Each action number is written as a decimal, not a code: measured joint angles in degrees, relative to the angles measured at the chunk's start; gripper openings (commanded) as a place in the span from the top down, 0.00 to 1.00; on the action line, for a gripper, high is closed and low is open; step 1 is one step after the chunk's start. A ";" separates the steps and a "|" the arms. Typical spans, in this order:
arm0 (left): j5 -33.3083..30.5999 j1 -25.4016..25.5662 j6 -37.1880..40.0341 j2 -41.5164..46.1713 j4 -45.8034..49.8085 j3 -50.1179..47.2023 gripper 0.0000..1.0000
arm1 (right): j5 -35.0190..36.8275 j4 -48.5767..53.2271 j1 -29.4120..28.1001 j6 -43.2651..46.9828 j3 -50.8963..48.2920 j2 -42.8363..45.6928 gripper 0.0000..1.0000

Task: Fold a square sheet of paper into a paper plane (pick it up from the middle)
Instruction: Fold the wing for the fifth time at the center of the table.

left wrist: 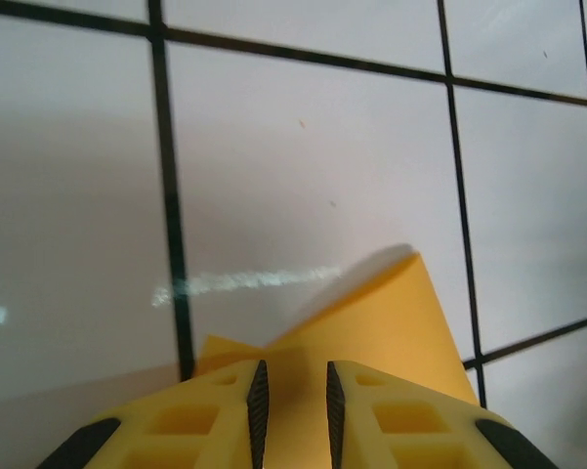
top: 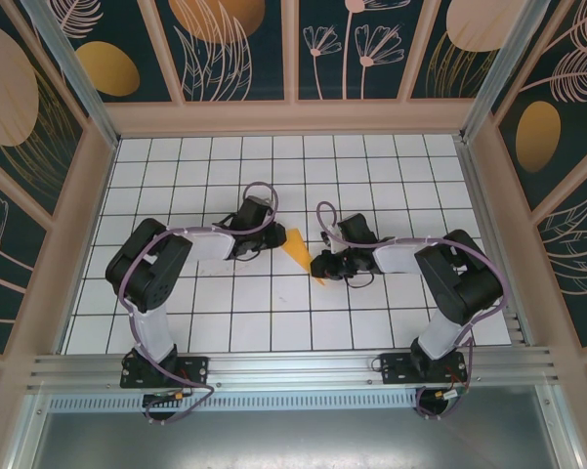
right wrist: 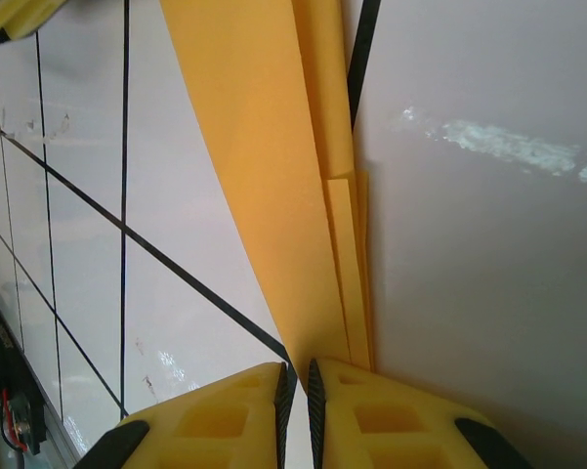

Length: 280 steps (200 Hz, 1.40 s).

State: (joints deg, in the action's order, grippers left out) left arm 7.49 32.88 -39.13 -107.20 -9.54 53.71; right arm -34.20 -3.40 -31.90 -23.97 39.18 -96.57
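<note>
The paper plane (top: 295, 249) is a narrow orange-yellow dart on the white tiles, lying between my two grippers with its point toward the right one. My left gripper (top: 272, 239) is at its wide end. In the left wrist view the jaws (left wrist: 293, 366) stand narrowly apart with the centre crease running between them, and one flap (left wrist: 391, 322) lifts off the floor. My right gripper (top: 322, 266) is at the pointed end. In the right wrist view the layered paper (right wrist: 264, 176) tapers into the nearly closed jaws (right wrist: 296, 369).
Decorated walls (top: 293, 59) enclose the tiled floor (top: 225, 166) on three sides. An aluminium rail (top: 293, 369) with both arm bases runs along the near edge. A yellow finger of the left gripper (right wrist: 10, 15) shows in the corner of the right wrist view.
</note>
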 measured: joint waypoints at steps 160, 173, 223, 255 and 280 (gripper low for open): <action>4.15 3.56 -4.24 13.94 -10.80 -11.02 0.72 | 0.74 0.37 0.07 -1.84 -1.55 3.58 0.74; 4.74 4.02 -5.07 12.85 -12.35 -11.04 0.72 | 1.18 0.52 0.04 -2.16 -1.64 5.18 0.72; 5.57 4.11 -6.60 6.60 -14.73 -10.38 0.73 | 2.75 0.07 0.04 -3.58 -1.64 11.02 0.65; 5.51 4.11 -6.60 4.11 -14.71 -9.29 0.74 | 5.57 -0.24 -0.11 -3.72 -0.96 12.41 0.65; 5.11 4.11 -6.54 3.54 -14.62 -8.11 0.73 | 6.95 0.59 -1.73 -2.99 1.29 11.32 0.65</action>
State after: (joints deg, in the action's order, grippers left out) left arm 12.60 36.99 -45.67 -103.66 -24.16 45.60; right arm -27.24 -2.81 -33.63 -26.96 40.47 -85.25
